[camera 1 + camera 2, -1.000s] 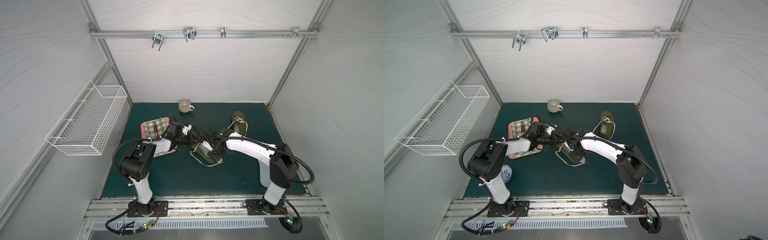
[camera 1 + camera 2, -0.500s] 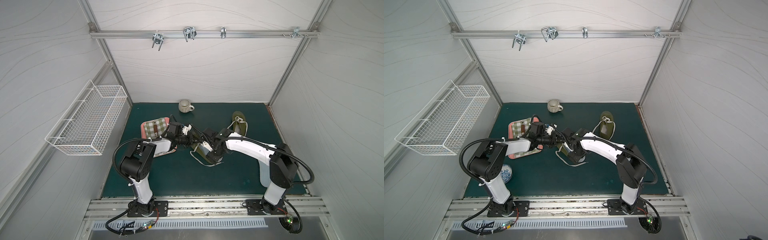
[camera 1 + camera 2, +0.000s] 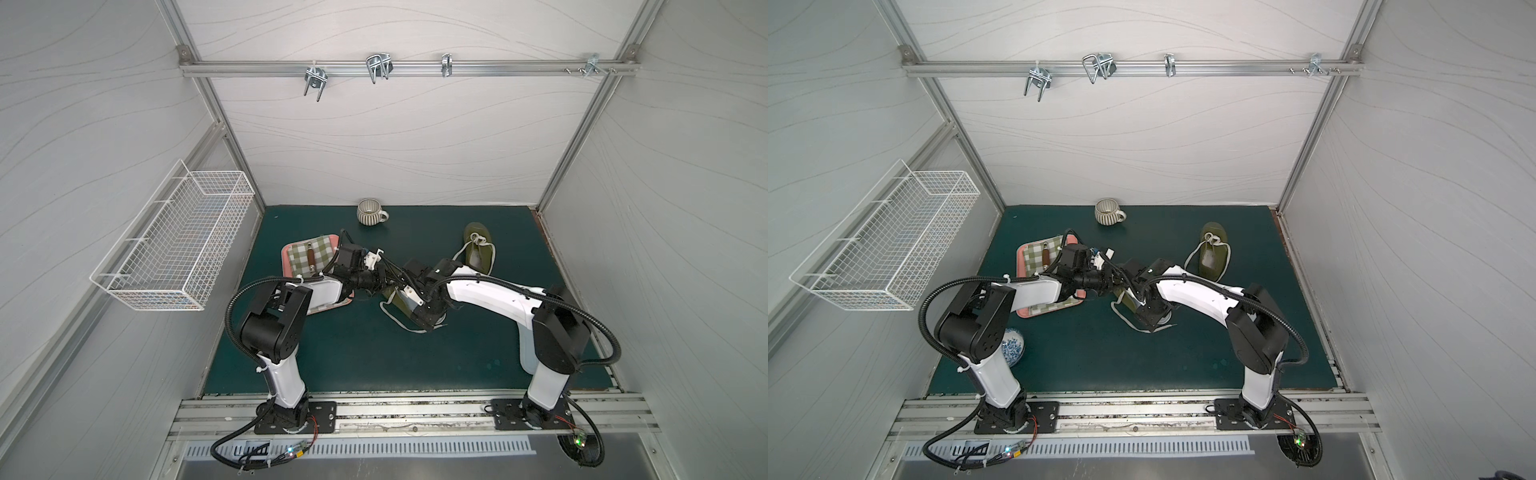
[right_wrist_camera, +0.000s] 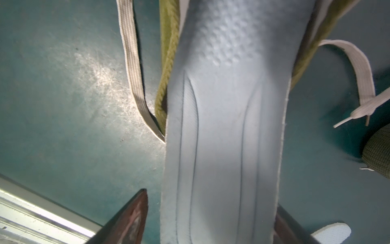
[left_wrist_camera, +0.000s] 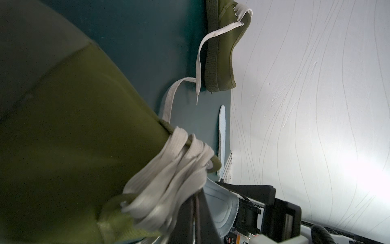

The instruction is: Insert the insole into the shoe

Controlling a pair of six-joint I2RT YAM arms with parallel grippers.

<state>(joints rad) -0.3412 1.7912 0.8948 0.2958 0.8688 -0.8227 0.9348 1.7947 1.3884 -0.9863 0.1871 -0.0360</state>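
the insole (image 4: 223, 126), pale blue with a dimpled patch, runs lengthwise between the fingers of the right gripper (image 4: 211, 200). its far end goes into the mouth of the shoe (image 4: 166, 63), and the rest sticks out over the mat (image 4: 63, 105). the right gripper's jaws stand spread. one finger (image 4: 130, 215) is clear of the insole's edge, with mat showing in the gap. the other sits right at the opposite edge, and whether it touches cannot be told. a flat lace (image 4: 135, 74) lies on the mat just beside the shoe.

in the left wrist view an end of the insole pokes out behind the bunched laces (image 5: 168, 183). the left gripper (image 5: 198, 211) has its fingers pressed together, pinching the olive shoe at its laced edge.

in both top views the shoe lies mid-mat, under the spot where the two wrists meet and just beside the tray (image 3: 285, 259). a checked cloth (image 3: 311, 257) lies on the tray. a second shoe (image 3: 478, 253) stands farther back on the right, apart from the first, with its laces loose. a spare insole (image 5: 222, 131) lies flat on the mat near a wall. a ribbed mug (image 3: 371, 212) sits by the back wall. in a top view a blue-and-white bowl (image 3: 1013, 347) shows beside the left arm. a wire basket (image 3: 178, 237) hangs on the left wall.
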